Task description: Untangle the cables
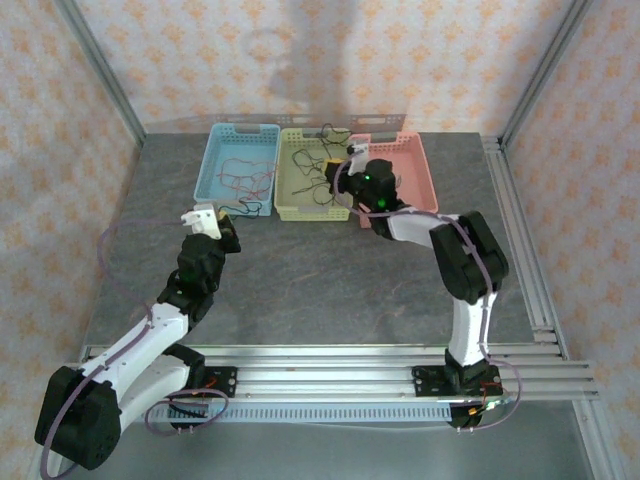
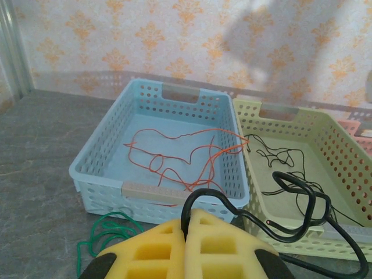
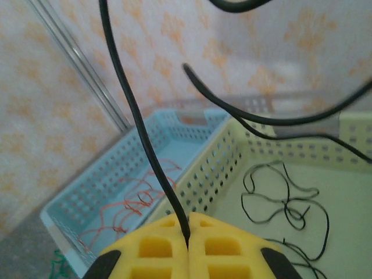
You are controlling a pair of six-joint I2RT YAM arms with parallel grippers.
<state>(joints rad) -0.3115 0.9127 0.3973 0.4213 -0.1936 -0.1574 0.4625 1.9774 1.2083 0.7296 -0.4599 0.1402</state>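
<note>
Top external view, left to right.

Left gripper [image 1: 208, 222]: above the table [image 1: 300, 280], near the near left corner of the blue basket [image 1: 240, 128]. In the left wrist view its yellow fingers [image 2: 157, 244] are pressed together on a looped black cable [image 2: 302, 200] that rises from between them.

Green cable [image 2: 99, 232]: on the table, just beside the blue basket's front wall.

Red cables [image 2: 174, 154]: loose on the blue basket's floor.

Yellow basket [image 1: 305, 132]: touching the blue one, with thin black cables [image 2: 279, 156] inside.

Right gripper [image 1: 348, 158]: over the middle of the yellow basket's right side, by the pink basket. In the right wrist view its fingers [image 3: 226, 250] are clamped on a black strand [image 3: 136, 125] running upward.

Pink basket [image 1: 412, 175]: rightmost of the three.
</note>
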